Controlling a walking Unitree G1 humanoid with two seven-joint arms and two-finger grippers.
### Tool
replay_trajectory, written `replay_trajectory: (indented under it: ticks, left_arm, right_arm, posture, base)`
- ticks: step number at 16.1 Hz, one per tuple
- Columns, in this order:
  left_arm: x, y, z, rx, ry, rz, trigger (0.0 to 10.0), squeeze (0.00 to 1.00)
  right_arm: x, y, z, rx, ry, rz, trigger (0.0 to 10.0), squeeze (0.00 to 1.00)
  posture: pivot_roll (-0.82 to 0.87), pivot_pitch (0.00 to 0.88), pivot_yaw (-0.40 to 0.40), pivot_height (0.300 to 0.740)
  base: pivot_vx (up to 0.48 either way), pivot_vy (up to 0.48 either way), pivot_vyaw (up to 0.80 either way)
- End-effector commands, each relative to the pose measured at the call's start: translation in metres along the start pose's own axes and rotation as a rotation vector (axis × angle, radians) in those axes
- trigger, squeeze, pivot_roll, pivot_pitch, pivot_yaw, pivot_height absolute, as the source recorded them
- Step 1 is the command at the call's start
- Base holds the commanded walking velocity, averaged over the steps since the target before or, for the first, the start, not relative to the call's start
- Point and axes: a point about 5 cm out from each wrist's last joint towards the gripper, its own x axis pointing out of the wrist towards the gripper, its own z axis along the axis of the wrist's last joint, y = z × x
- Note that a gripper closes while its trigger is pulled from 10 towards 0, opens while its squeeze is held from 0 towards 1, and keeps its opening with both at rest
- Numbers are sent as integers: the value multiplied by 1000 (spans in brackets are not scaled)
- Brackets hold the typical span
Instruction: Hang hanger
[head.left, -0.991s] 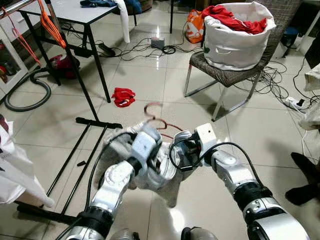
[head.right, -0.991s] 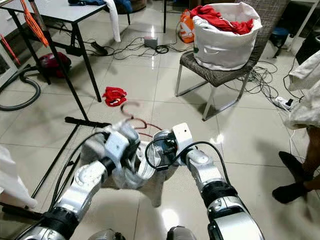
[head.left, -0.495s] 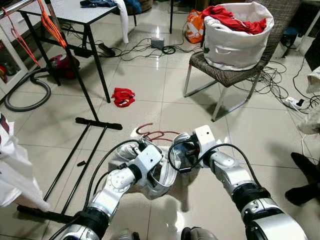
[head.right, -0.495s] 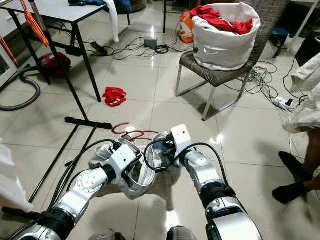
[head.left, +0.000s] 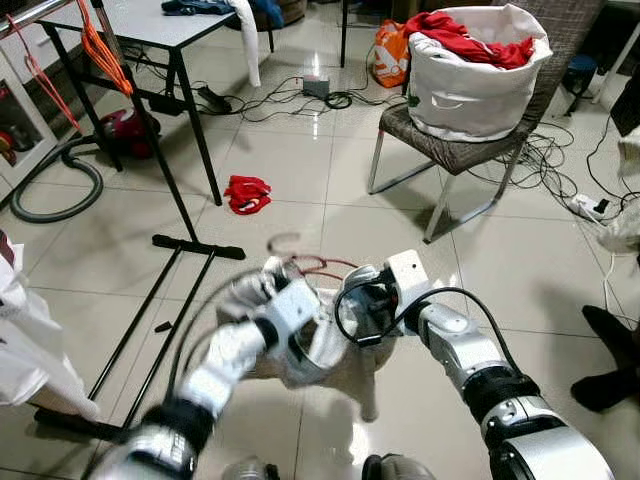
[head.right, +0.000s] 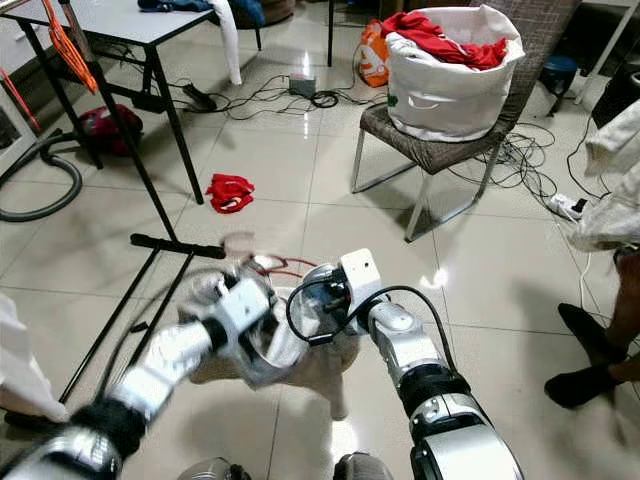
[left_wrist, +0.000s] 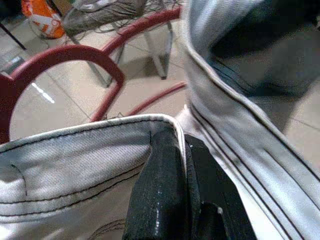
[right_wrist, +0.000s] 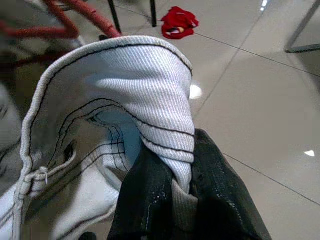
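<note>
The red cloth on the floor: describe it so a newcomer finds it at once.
Start at the grey table at the far left and follow its near black leg down to the tiles. Just beyond its foot lies the red cloth, a small crumpled heap, alone on bare floor, unlike the red clothes piled in the white basket.

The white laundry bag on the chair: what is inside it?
Red clothes lie heaped at the open top of the white laundry bag on the wicker chair. Whatever lies deeper is hidden by the bag's walls and that red heap.
</note>
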Motion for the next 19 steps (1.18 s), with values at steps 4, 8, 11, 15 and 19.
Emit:
replay_trajectory:
  ticks: [4,8,11,15,19]
  left_arm:
    - [21,10,41,66,-75,-185,0,0]
    - [28,-24,34,165,47,-547,0,0]
    - [23,-34,18,302,175,-681,0,0]
    - [23,-33,13,398,230,-687,0,0]
    - [27,-41,15,421,209,-687,0,0]
  right_arm:
    - [4,23,31,-65,-90,241,10000,161]
    - [3,28,32,-71,-73,307,10000,165]
    - [1,29,34,-74,-67,340,10000,157]
    - [-2,33,34,-70,-63,390,10000,161]
    - [-2,33,36,-53,-66,387,10000,161]
  posture:
    - [-92,0,17,740]
    - [-108,0,26,740]
    - [-110,2,25,740]
    - [-114,2,28,740]
    - [-113,5,29,740]
  base:
    - [0,0,0]
    - [0,0,0]
    - [0,0,0]
    - [0,0,0]
    - [0,0,0]
